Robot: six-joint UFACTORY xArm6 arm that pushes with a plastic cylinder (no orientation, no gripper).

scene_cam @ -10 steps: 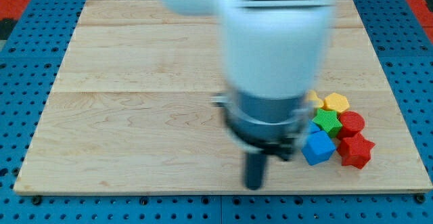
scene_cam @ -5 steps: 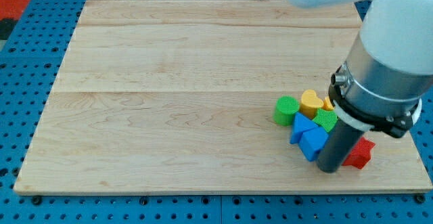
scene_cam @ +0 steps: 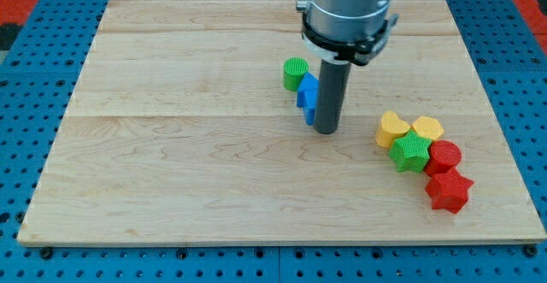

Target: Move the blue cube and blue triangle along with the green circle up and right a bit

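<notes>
The green circle (scene_cam: 295,73) stands right of the board's middle, in its upper half. Just right of and below it sit the two blue blocks, the blue triangle (scene_cam: 308,86) above and the blue cube (scene_cam: 309,110) below, both partly hidden by my rod. My tip (scene_cam: 325,130) rests on the board against the blue blocks' lower right side.
A cluster lies at the view's right: a yellow heart (scene_cam: 392,128), a yellow hexagon (scene_cam: 426,128), a green star (scene_cam: 410,152), a red circle (scene_cam: 444,156) and a red star (scene_cam: 449,190). The wooden board (scene_cam: 171,146) lies on a blue pegboard.
My tip has moved from the lower right up and left. The blue cube, blue triangle and green circle now stand up and left of where they were, apart from the cluster.
</notes>
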